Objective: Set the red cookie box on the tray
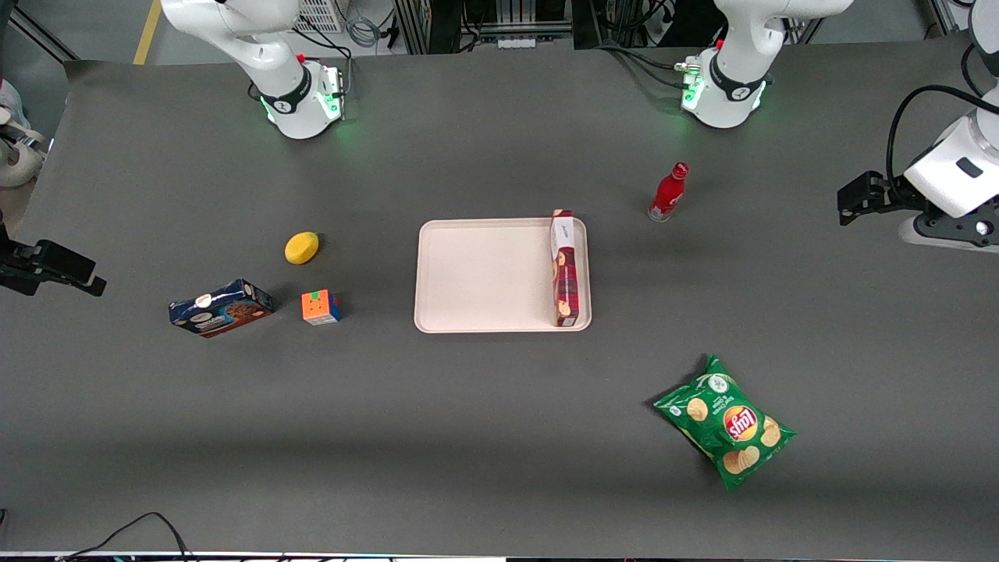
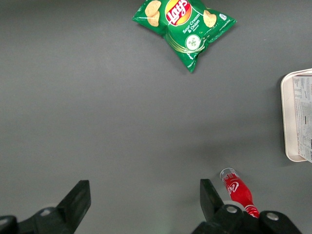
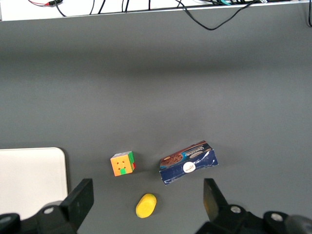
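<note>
The red cookie box stands on its long edge inside the tray, along the tray's rim on the working arm's side, so the placement looks done. The red bottle stands at the tray's two o'clock. The claw hangs wide open and empty over bare counter, apparently released.

A lemon, blue box and cube lie toward the parked arm's end; bottle and chips toward the working arm's.
</note>
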You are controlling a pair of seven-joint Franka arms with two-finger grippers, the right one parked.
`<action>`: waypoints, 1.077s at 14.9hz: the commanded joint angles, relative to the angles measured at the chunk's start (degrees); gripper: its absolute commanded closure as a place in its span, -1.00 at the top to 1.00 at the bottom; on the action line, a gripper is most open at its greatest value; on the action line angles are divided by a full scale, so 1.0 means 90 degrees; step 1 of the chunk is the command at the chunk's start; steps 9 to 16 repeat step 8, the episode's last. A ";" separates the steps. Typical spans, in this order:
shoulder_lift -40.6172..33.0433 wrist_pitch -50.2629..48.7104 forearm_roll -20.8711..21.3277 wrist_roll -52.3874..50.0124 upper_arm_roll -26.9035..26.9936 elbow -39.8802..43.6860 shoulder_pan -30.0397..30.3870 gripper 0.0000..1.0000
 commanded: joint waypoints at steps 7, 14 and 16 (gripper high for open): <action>0.0011 0.0126 -0.0003 0.0052 -0.0890 0.0031 0.0940 1.00; 0.0051 0.0097 -0.0002 0.0081 -0.0880 0.0080 0.0940 1.00; 0.0051 0.0097 -0.0002 0.0081 -0.0880 0.0080 0.0940 1.00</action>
